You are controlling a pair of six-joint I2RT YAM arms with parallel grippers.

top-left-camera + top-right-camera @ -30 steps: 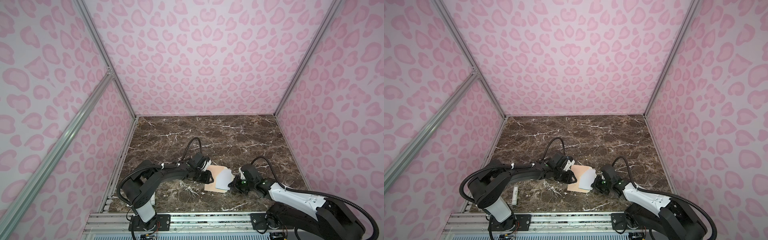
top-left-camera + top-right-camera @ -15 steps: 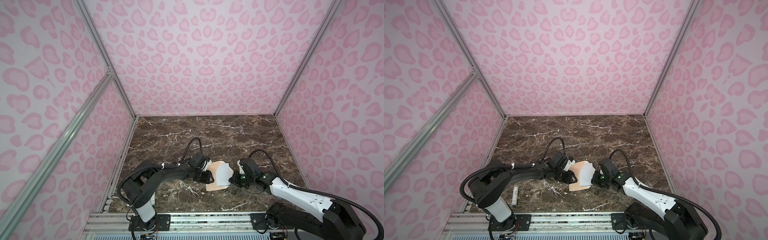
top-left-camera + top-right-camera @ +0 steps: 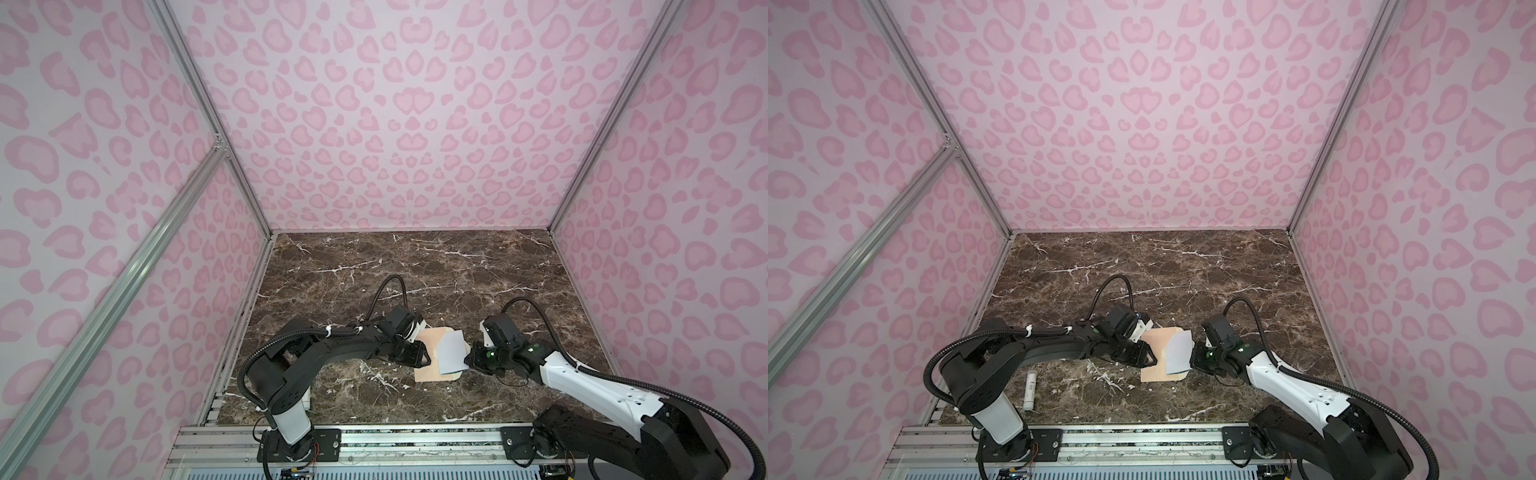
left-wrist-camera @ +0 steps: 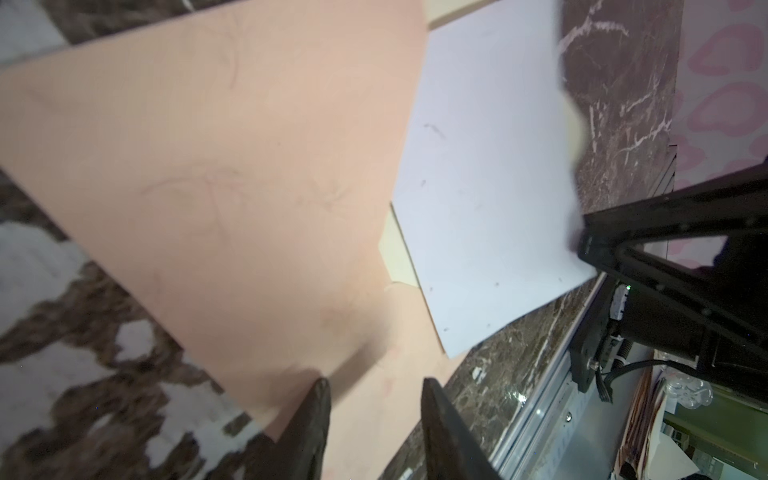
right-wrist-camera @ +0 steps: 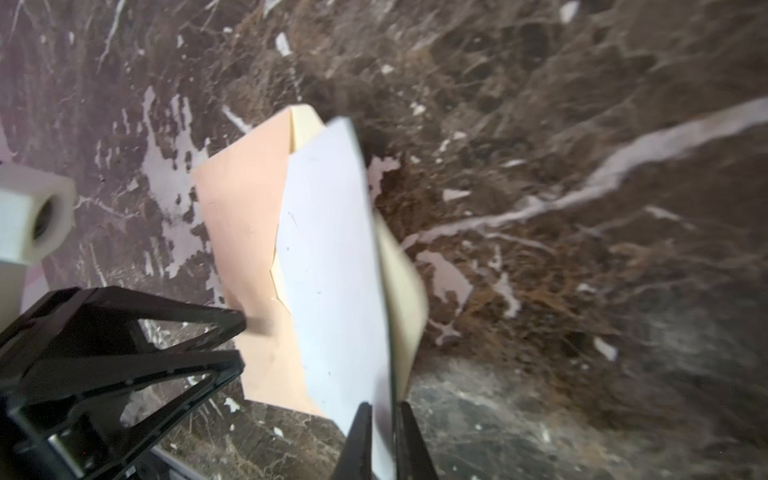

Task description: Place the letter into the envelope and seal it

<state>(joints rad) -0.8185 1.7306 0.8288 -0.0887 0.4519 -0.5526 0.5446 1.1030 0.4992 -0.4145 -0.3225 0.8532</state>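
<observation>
With the right claw [image 5: 384, 407] pinching the flat whitish-grey rectangular card letter [image 5: 332, 270] only part-way inside the peach paper envelope [image 5: 241, 216], and the left claw [image 4: 374, 382] parted at that envelope's edge, I'd fear a skewed push buckling the letter.

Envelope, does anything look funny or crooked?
Yes. The flat whitish card letter pokes out of the peach paper envelope at a slant, only partly inside, its outer edge lifted off the brown marble table.

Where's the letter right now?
In both top views, front-centre of the table: the letter sits partly inside the envelope, its outer edge between the right gripper's fingers.
</observation>
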